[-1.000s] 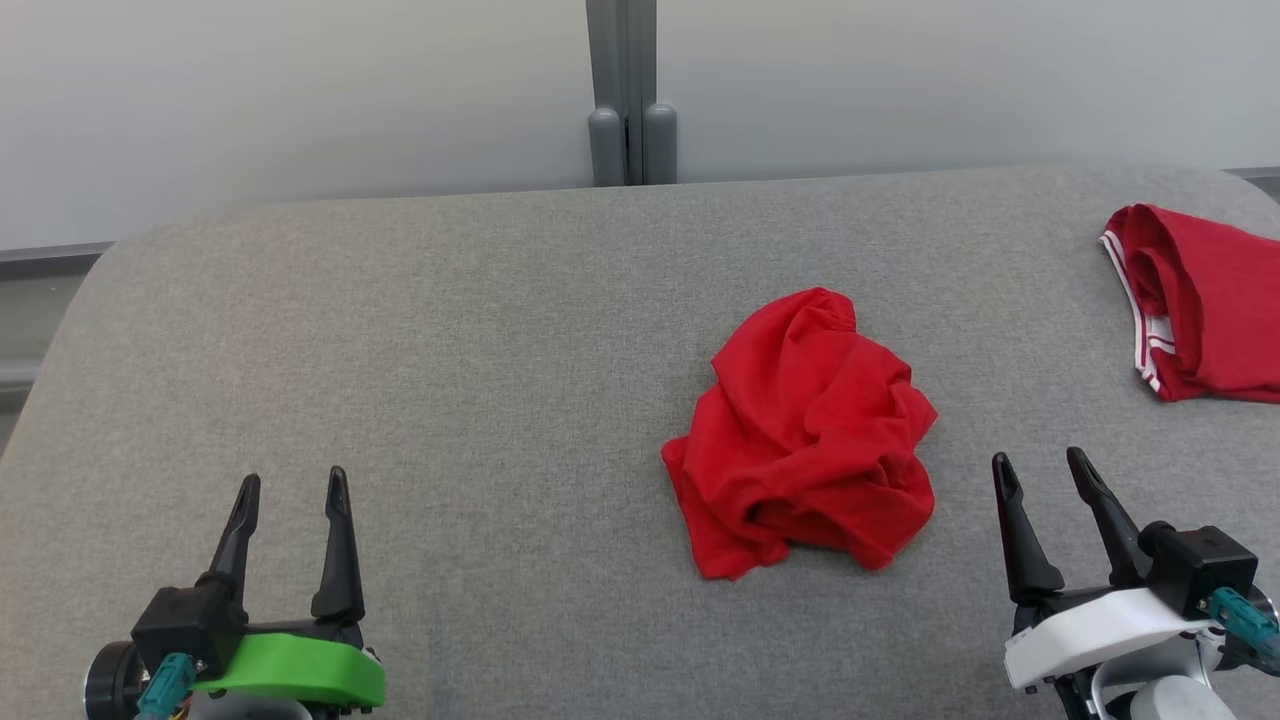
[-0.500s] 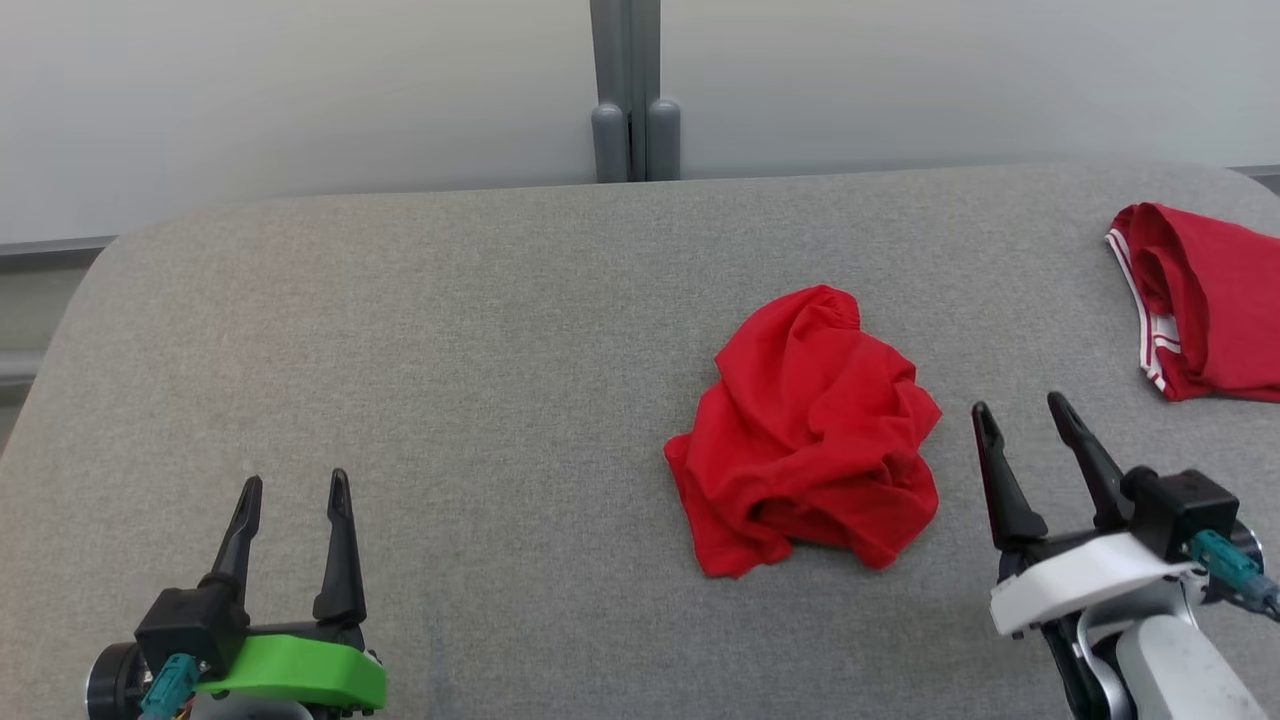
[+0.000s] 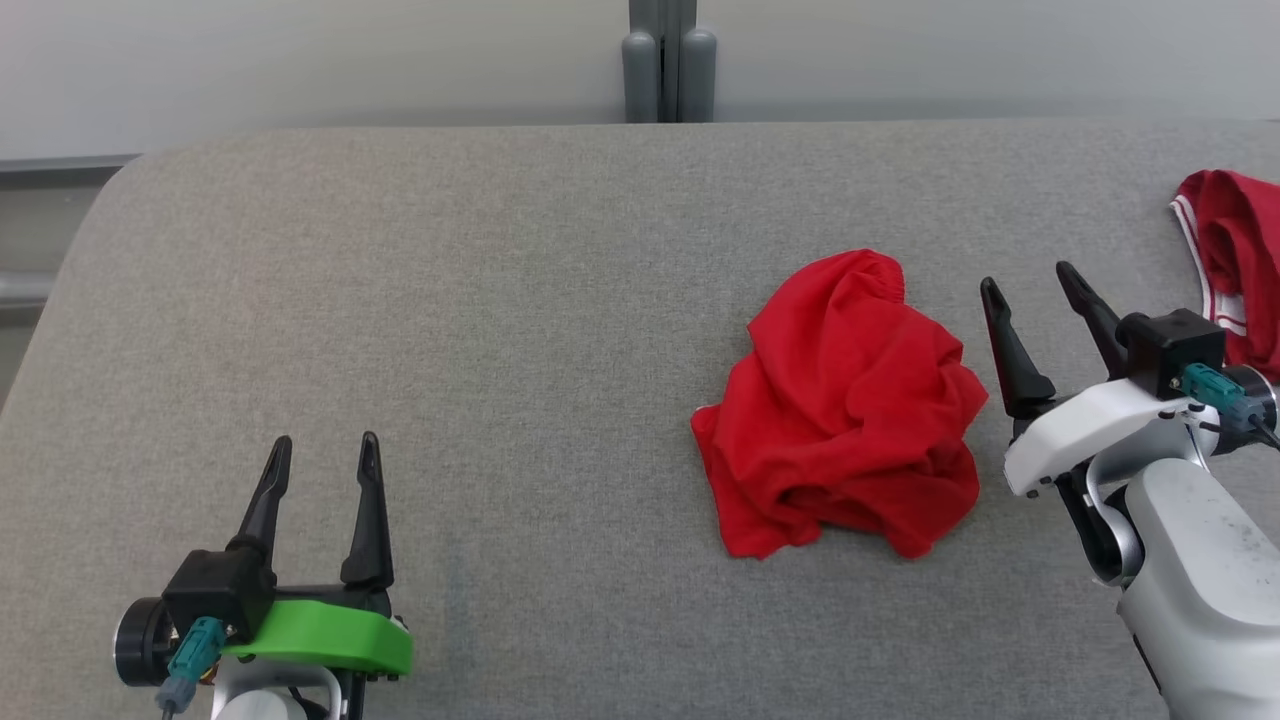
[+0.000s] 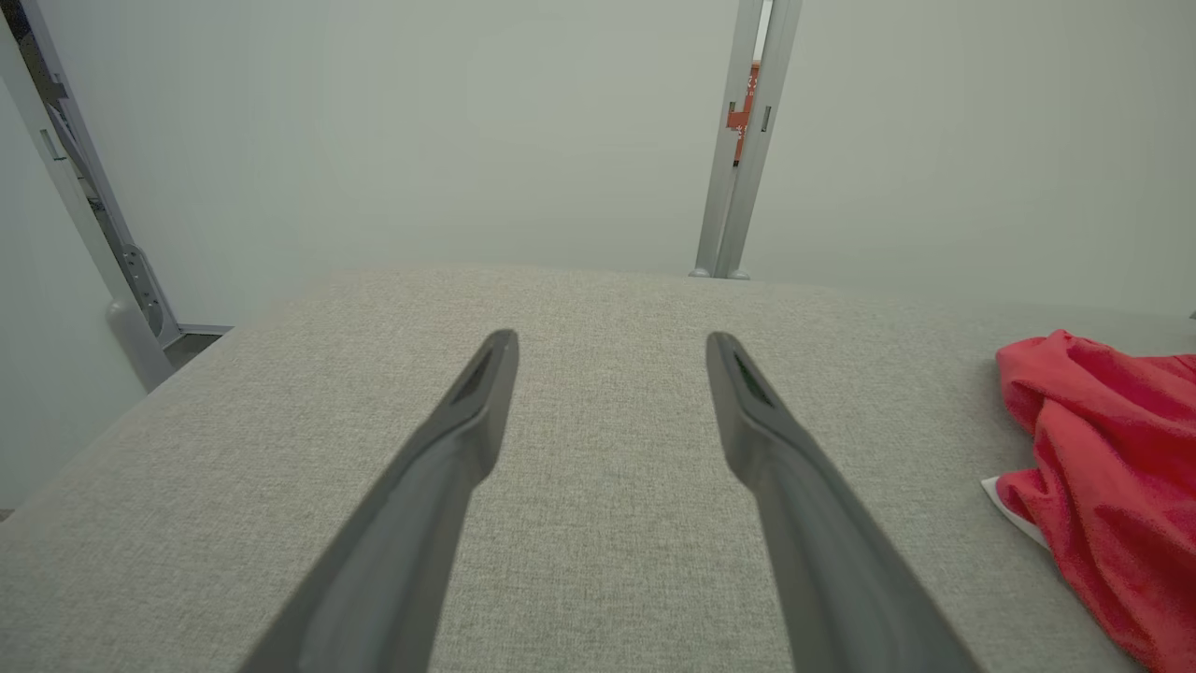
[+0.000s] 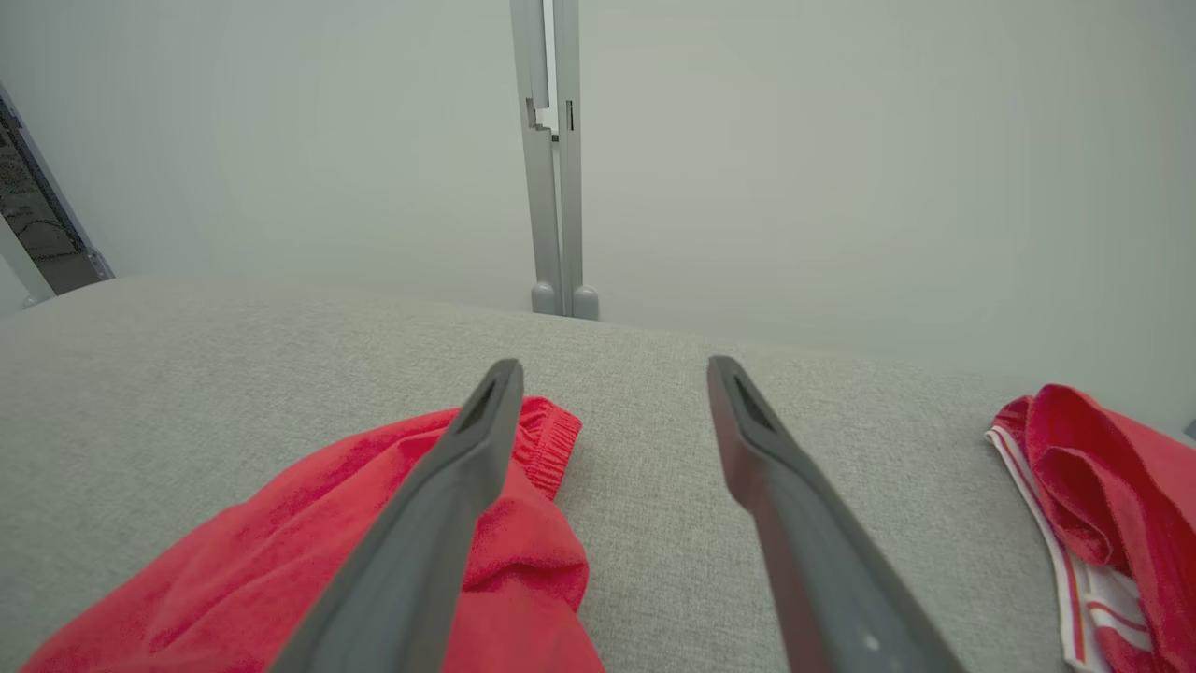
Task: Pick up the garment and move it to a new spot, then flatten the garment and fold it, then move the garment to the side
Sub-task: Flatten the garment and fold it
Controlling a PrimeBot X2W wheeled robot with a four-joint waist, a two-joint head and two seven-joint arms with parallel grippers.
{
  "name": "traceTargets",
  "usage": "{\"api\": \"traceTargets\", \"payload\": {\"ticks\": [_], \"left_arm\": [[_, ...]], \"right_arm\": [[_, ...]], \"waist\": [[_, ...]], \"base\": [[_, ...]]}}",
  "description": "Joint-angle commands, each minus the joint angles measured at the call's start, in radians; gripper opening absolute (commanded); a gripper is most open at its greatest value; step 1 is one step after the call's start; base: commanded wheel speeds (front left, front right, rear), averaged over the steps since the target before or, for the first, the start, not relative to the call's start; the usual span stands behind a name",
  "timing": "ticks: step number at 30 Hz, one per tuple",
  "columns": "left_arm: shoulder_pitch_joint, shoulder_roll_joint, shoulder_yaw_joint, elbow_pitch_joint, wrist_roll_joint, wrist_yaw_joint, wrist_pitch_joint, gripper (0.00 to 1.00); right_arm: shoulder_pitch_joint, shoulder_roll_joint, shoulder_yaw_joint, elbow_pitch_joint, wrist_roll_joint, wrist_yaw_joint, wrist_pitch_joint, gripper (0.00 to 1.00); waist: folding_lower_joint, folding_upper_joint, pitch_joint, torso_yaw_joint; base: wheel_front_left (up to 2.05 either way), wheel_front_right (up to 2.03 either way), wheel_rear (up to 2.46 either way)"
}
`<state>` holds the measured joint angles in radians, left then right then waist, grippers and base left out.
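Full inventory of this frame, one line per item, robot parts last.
crumpled garment: one, red, lying bunched on the surface, right of centre
trimmed garment: one, red with white stripes along its edge, far right of the surface, cut off by the head view's edge
padded surface: one, grey fabric, fills the work area
upright post: one, grey, behind the surface's far edge, at the wall
wall: one, pale grey, behind the surface
left gripper: one, dark fingers on a green mount, near left over bare surface, open and holding nothing
right gripper: one, dark fingers on a white mount, just right of the crumpled garment, open and holding nothing
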<state>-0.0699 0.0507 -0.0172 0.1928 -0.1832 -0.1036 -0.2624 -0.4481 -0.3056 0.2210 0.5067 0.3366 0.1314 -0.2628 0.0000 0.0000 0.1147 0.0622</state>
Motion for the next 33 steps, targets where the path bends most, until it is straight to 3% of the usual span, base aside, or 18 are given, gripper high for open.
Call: {"api": "traceTargets", "payload": {"ticks": [1, 8, 21, 22, 23, 25, 33], "left_arm": [[-0.019, 0.000, -0.005, -0.003, -0.004, 0.009, -0.003, 1.00], [-0.042, 0.001, -0.020, 0.003, -0.011, 0.017, -0.003, 1.00], [-0.040, 0.001, -0.035, 0.014, -0.015, 0.032, -0.003, 1.00], [-0.041, 0.001, -0.036, 0.014, -0.016, 0.032, -0.003, 1.00], [-0.040, 0.001, -0.037, 0.013, -0.015, 0.033, -0.003, 1.00], [-0.039, 0.001, -0.037, 0.011, -0.012, 0.034, -0.003, 1.00], [-0.027, 0.001, -0.027, 0.006, -0.004, 0.040, -0.003, 1.00]], "right_arm": [[-0.020, -0.004, 0.015, 0.039, 0.012, -0.002, -0.003, 1.00], [-0.078, 0.010, 0.073, 0.244, 0.075, -0.002, -0.003, 1.00], [0.004, 0.090, 0.224, 0.373, 0.232, -0.001, 0.000, 1.00], [0.007, 0.093, 0.232, 0.375, 0.245, -0.001, 0.000, 0.92], [0.009, 0.096, 0.242, 0.378, 0.256, -0.001, 0.000, 0.44], [0.000, 0.087, 0.247, 0.376, 0.277, -0.001, 0.000, 0.00], [-0.028, -0.015, 0.132, 0.328, 0.286, -0.002, -0.001, 0.00]], "waist": [[0.0000, 0.0000, 0.030, 0.025], [0.0000, 0.0000, 0.063, 0.043], [0.0000, 0.0000, 0.044, 0.044], [0.0000, 0.0000, 0.043, 0.044], [0.0000, 0.0000, 0.042, 0.044], [0.0000, 0.0000, 0.042, 0.041], [0.0000, 0.0000, 0.035, 0.030]], "base": [[0.00, 0.00, 0.00], [0.00, 0.00, 0.00], [0.00, 0.00, 0.00], [0.00, 0.00, 0.00], [0.00, 0.00, 0.00], [0.00, 0.00, 0.00], [0.00, 0.00, 0.00]]}}
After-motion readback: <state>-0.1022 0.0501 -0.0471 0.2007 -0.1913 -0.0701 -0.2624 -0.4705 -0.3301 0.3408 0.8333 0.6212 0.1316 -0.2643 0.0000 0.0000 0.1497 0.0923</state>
